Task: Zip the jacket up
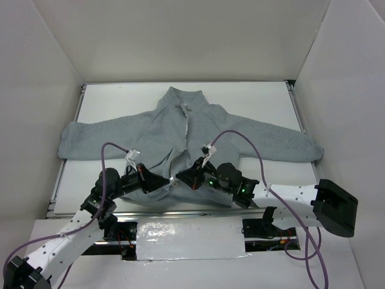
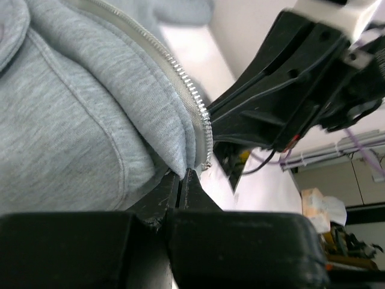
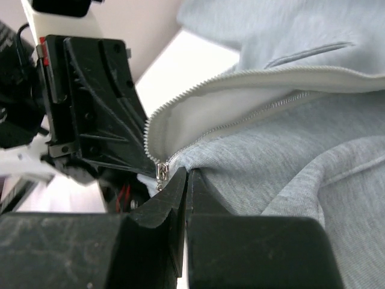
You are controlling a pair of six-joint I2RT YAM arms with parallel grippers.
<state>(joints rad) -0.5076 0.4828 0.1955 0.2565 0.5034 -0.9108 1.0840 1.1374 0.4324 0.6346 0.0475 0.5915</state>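
Jacket [image 1: 159, 129] lying unzipped, left claw [image 2: 182, 175] pinching one lower zipper edge [image 2: 201, 129], right claw [image 3: 185, 176] pinching the other

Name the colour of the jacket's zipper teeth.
The zipper teeth are silvery white, clearest in the left wrist view.

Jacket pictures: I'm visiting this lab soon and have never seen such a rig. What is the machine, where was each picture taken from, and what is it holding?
Two robot arms are bolted at the near edge of a white table. One picture looks down from above and behind them. The other two come from a camera on each wrist, so the black shapes at the bottom are that arm's own gripper. A grey jacket lies spread on the table, its zipper open at the bottom. The left gripper and right gripper are each shut on the hem, one on either side of the zipper.
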